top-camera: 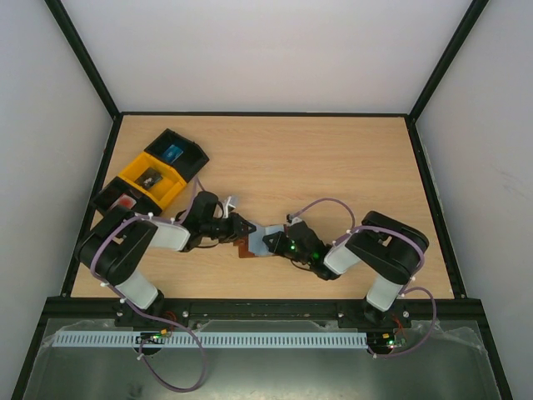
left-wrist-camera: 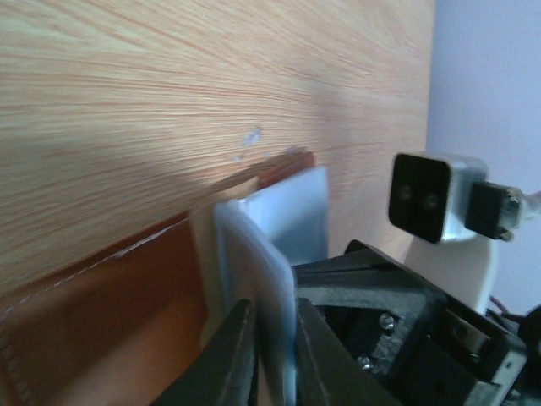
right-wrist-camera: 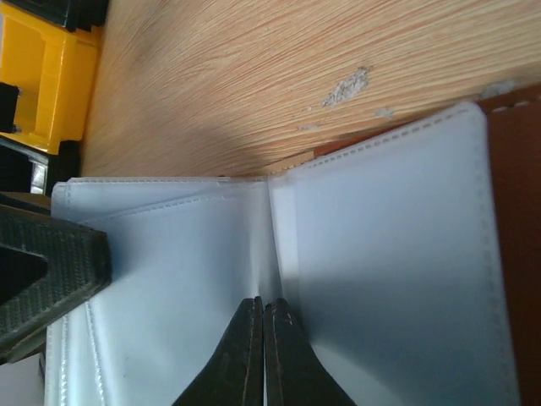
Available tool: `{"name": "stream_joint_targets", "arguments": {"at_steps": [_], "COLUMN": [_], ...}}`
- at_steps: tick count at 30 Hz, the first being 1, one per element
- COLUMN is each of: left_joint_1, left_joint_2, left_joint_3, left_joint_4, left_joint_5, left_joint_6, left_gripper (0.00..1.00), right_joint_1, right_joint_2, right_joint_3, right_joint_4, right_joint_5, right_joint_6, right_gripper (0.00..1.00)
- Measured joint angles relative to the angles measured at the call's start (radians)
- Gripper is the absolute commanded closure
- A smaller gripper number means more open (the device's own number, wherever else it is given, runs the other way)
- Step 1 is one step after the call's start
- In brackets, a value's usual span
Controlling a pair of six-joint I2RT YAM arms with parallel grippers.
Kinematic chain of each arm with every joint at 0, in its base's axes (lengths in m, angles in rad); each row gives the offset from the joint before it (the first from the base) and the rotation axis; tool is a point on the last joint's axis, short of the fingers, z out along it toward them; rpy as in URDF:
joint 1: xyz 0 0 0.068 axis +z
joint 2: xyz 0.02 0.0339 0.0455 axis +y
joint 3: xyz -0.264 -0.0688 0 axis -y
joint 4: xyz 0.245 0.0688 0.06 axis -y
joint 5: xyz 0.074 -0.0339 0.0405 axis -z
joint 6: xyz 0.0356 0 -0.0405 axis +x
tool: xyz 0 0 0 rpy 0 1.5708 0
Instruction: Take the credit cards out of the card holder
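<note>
The brown leather card holder (top-camera: 260,242) lies open on the wooden table (top-camera: 333,167), near its front edge and a little left of centre, directly between the two arms; its grey-blue inner pockets face up and the brown cover shows at its near-left edge. The left gripper (top-camera: 244,231) comes at it from the left; in the left wrist view its fingers (left-wrist-camera: 232,355) are clenched on a pale grey-blue pocket leaf of the card holder, which stands up on edge between them. The right gripper (top-camera: 279,243) comes in from the right; in the right wrist view its jaws are pressed fully together, the tips set at the crease where two pocket panels meet; whether they pinch any layer there I cannot tell. The two grippers are very close to each other over the wallet. Whether the credit cards sit inside the pockets cannot be told from these views. At the far left stand a yellow bin (top-camera: 166,196) and, just beyond it, a black bin (top-camera: 190,162); both are well apart from the card holder.
</note>
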Motion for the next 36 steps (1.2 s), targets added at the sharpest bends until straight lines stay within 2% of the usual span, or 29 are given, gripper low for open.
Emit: {"name": "stream_joint_targets", "arguments": {"at_steps": [2, 9, 11, 12, 13, 15, 16, 20, 21, 22, 23, 25, 27, 30, 33, 34, 36], "left_joint_1": [-0.003, -0.008, -0.008, -0.008, -0.008, -0.008, -0.008, -0.008, -0.008, -0.007, -0.005, 0.002, 0.013, 0.028, 0.033, 0.033, 0.034], "left_joint_2": [0.0, -0.002, -0.002, -0.002, -0.002, -0.002, -0.002, -0.01, -0.018, -0.028, -0.04, -0.07, -0.11, -0.175, -0.243, -0.275, -0.352], "left_joint_3": [-0.006, -0.024, -0.024, -0.024, -0.024, -0.024, -0.024, -0.019, -0.016, -0.013, -0.011, -0.007, 0.009, 0.053, 0.096, 0.108, 0.123], "left_joint_4": [0.029, 0.071, 0.076, 0.08, 0.084, 0.097, 0.098, 0.076, 0.055, 0.036, 0.014, -0.027, -0.089, -0.212, -0.319, -0.356, -0.423], "left_joint_5": [0.011, 0.024, 0.027, 0.031, 0.034, 0.042, 0.043, 0.038, 0.031, 0.024, 0.015, 0.0, -0.026, -0.086, -0.153, -0.182, -0.235], "left_joint_6": [-0.017, -0.059, -0.068, -0.075, -0.074, -0.087, -0.091, -0.076, -0.067, -0.058, -0.051, -0.023, -0.003, 0.048, 0.109, 0.122, 0.148], "left_gripper": [0.97, 0.96, 0.71, 0.67, 0.72, 0.94, 0.97, 0.97, 0.89, 0.75, 0.52, 0.44, 0.41, 0.28, 0.03, 0.0, 0.0], "right_joint_1": [0.0, 0.0, 0.0, 0.0, 0.0, 0.0, -0.001, -0.005, -0.007, -0.008, -0.009, -0.011, -0.015, -0.018, -0.021, -0.021, -0.022], "right_joint_2": [0.014, 0.053, 0.065, 0.07, 0.076, 0.085, 0.087, 0.084, 0.076, 0.064, 0.048, 0.008, -0.058, -0.175, -0.29, -0.342, -0.449], "right_joint_3": [-0.008, -0.027, -0.027, -0.028, -0.029, -0.031, -0.031, -0.037, -0.041, -0.044, -0.047, -0.05, -0.051, -0.05, -0.048, -0.044, -0.032], "right_joint_4": [0.033, 0.127, 0.149, 0.158, 0.172, 0.188, 0.192, 0.196, 0.192, 0.182, 0.167, 0.134, 0.075, -0.029, -0.152, -0.214, -0.333], "right_joint_5": [-0.004, -0.025, -0.032, -0.036, -0.042, -0.048, -0.051, -0.053, -0.051, -0.048, -0.043, -0.035, -0.016, 0.028, 0.077, 0.103, 0.158], "right_joint_6": [0.009, 0.046, 0.055, 0.06, 0.066, 0.075, 0.079, 0.088, 0.089, 0.088, 0.086, 0.081, 0.062, 0.021, -0.005, -0.024, -0.05], "right_gripper": [0.98, 0.98, 0.98, 0.98, 0.98, 0.98, 0.98, 0.97, 0.96, 0.94, 0.9, 0.83, 0.71, 0.43, 0.13, 0.01, 0.02]}}
